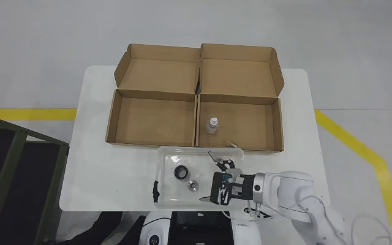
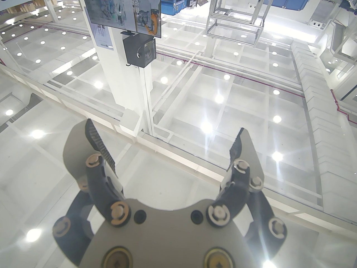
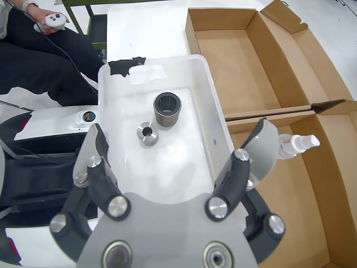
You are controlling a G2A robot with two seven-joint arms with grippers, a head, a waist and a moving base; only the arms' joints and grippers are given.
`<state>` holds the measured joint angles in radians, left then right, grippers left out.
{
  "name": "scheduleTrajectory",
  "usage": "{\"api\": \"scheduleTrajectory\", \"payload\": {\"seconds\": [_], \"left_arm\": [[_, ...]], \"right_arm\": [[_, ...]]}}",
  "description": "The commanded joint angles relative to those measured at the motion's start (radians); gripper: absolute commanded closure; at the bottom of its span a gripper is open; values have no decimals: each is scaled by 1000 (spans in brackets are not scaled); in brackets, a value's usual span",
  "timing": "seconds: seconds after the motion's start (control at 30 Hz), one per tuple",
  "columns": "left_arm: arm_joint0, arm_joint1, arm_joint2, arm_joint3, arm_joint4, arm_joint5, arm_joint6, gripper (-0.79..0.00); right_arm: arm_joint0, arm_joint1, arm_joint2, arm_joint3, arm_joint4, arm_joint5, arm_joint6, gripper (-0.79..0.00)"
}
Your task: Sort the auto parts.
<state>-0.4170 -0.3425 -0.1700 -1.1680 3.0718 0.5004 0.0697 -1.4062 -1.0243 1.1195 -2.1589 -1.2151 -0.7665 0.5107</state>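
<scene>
R claw (image 3: 180,140) hangs over the near-right part of the tray (image 3: 214,98), jaws spread wide, nothing between them. L claw (image 2: 164,129) points up at the ceiling, also wide and holding nothing.

Tray is shallow white plastic w/ rounded corners, at the near centre of the white table (image 1: 92,153); black tape (image 3: 125,66) on its near-left corner.

Parts in tray, left half:
- bearing (image 3: 167,109): short steel cylinder w/ black inner sleeve, stands on end, long axis vertical, bore facing up.
- bushing (image 3: 147,133): smaller, squat, bright metal, bevelled top edge, hole up. Sits just beside the bearing, nearer and a bit right.

Beyond the tray, two open brown cardboard boxes side by side, lids folded back. Left box (image 1: 150,119) bare inside. Right box (image 1: 251,125) holds a small white spray bottle (image 3: 295,143) on its side at its left, long axis approx near-far, nozzle toward the far end.
</scene>
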Motion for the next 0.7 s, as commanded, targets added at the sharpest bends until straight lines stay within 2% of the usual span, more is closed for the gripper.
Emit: {"api": "scheduleTrajectory", "payload": {"seconds": [0.0,0.47,0.67], "left_arm": [[0,0,0,0,0,0,0,-785],[0,0,0,0,0,0,0,-785],[0,0,0,0,0,0,0,-785]], "right_arm": [[5,-2,-20,10,-23,8,-3,-785],[62,-19,-142,98,-147,67,18,-785],[68,-21,-150,106,-150,72,21,-785]]}}
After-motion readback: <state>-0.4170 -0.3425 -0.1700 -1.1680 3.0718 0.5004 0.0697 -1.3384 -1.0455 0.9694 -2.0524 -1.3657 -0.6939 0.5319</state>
